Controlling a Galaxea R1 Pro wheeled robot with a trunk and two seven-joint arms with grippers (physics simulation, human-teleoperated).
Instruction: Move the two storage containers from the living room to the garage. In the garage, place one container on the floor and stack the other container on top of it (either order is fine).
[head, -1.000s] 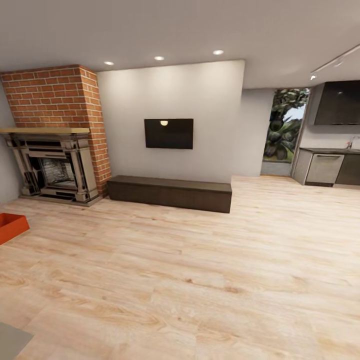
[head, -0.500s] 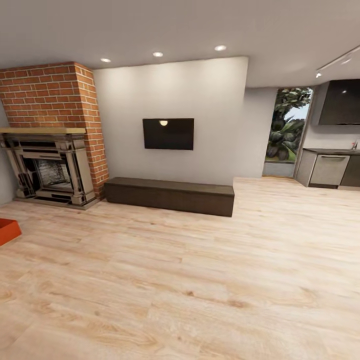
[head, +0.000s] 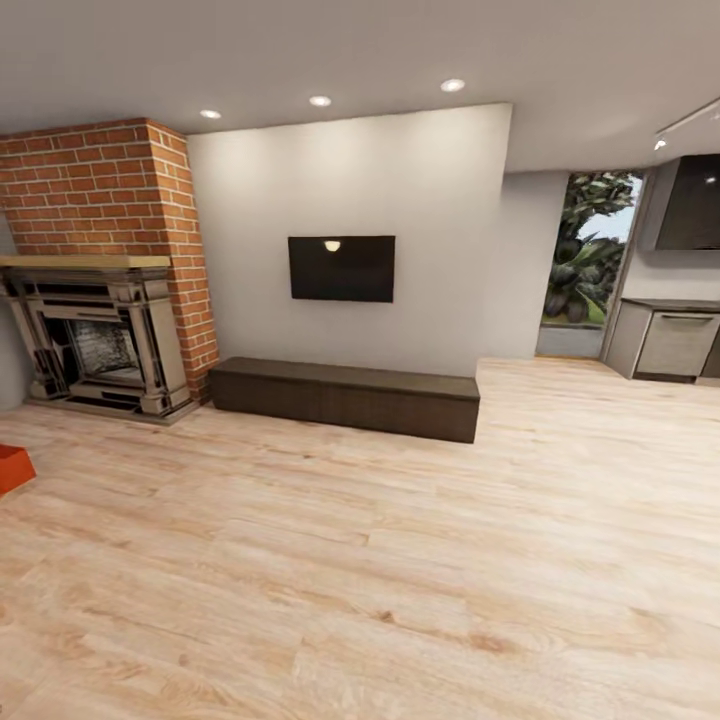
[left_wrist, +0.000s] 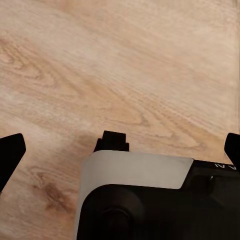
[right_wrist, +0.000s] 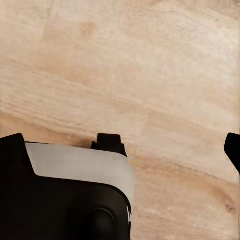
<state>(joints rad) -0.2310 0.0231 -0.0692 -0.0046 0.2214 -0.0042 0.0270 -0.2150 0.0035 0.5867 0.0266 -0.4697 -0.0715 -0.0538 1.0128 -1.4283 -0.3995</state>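
The head view looks across the living room, over a light wood plank floor (head: 400, 560) that runs to a pale wall carrying a black wall-mounted TV (head: 341, 268). Below the TV a long dark wood cabinet (head: 345, 397) sits on the planks against the wall. To its left rises a red brick column (head: 110, 190) with a grey fireplace (head: 95, 340) set into its base, a tan mantel across the top. 3 recessed ceiling lights (head: 320, 101) glow above. At the right, a tall glass opening shows green foliage (head: 585, 255), and next to it stands a grey kitchen cabinet (head: 672, 343) under a dark wall unit (head: 690, 203).

1 of the 2 storage containers shows as a red-orange corner (head: 12, 467) at the left edge of the head view, resting on the wood floor in front of the fireplace and well apart from the long cabinet.

In the left wrist view the left tool (left_wrist: 119, 150) hangs over bare planks, its 2 dark fingertips (left_wrist: 10, 152) spread wide at opposite edges of the picture with nothing between them. In the right wrist view the right tool (right_wrist: 125, 145) is likewise over bare wood, its fingers (right_wrist: 232, 147) wide apart and empty.
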